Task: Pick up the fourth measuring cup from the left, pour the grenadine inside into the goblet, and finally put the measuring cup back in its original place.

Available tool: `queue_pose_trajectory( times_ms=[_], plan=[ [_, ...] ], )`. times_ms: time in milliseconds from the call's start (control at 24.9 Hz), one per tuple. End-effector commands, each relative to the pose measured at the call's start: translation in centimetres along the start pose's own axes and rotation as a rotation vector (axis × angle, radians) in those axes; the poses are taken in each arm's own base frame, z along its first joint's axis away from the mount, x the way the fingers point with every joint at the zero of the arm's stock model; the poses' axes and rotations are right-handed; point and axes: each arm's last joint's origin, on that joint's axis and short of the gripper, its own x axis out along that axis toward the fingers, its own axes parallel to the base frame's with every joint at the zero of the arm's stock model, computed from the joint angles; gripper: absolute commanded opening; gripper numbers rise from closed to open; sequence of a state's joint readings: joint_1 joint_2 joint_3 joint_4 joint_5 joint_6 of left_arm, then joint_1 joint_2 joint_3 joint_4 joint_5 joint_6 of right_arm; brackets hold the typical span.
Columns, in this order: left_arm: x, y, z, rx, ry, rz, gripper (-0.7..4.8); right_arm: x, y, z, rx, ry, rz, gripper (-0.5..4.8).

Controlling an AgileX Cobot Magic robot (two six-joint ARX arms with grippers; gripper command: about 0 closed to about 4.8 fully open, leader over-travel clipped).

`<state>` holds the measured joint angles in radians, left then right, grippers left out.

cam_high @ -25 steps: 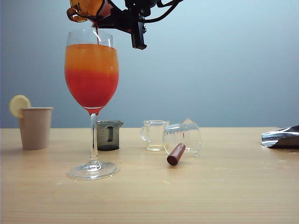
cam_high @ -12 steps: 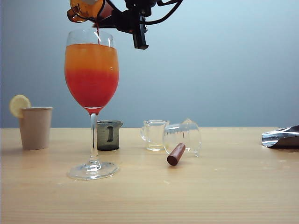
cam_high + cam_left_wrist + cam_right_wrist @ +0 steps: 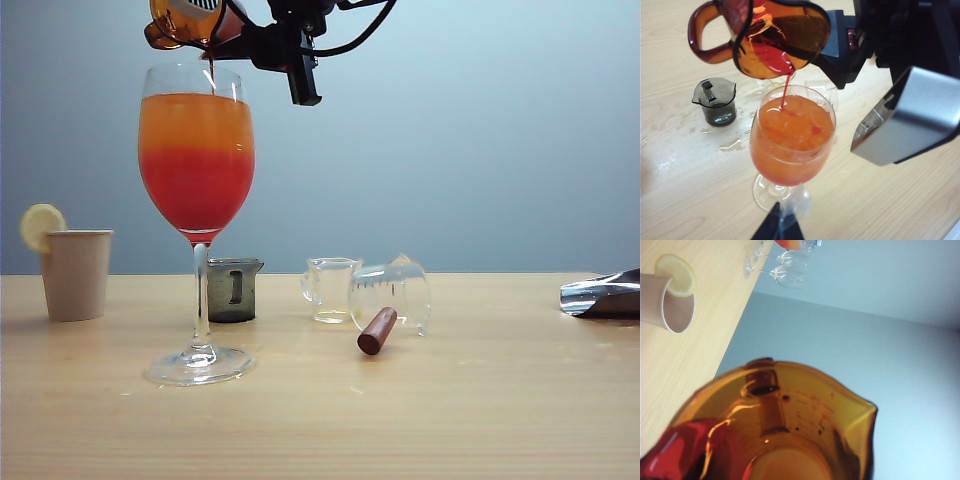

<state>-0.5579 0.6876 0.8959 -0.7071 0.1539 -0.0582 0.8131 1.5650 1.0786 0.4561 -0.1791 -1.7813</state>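
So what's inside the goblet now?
The goblet holds orange juice over a red layer; grenadine streams in from the amber cup. Ice or fruit inside can't be told.

amber cup [image 3: 785, 37], red grenadine [image 3: 785, 82], orange-red goblet [image 3: 196, 160]

Light wooden tabletop [image 3: 480, 420]. Beige paper cup [image 3: 76, 273] at 9 o'clock, upright, lemon slice [image 3: 41, 224] perched on its rim. Smoky grey measuring cup [image 3: 233, 289] upright near centre. At its 3 o'clock, small clear cup [image 3: 330, 288] upright; touching it, larger clear measuring cup with red-brown handle [image 3: 391, 297] on its side. Spilled droplets [image 3: 732, 145] beside grey cup.
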Motion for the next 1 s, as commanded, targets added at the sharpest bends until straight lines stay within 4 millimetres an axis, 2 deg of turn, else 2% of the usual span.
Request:
queue_pose_trajectory(
  times_ms=[40, 1004],
  plan=[
    [-0.11, -0.04, 0.17, 0.001, -0.017, -0.005, -0.05, -0.11, -0.83, -0.04, -0.03, 0.005, -0.044, 1.47],
    [-0.11, -0.04, 0.17, 0.001, -0.017, -0.005, -0.05, -0.07, -0.88, 0.22, -0.158, -0.005, -0.047, 1.47]
  ],
)
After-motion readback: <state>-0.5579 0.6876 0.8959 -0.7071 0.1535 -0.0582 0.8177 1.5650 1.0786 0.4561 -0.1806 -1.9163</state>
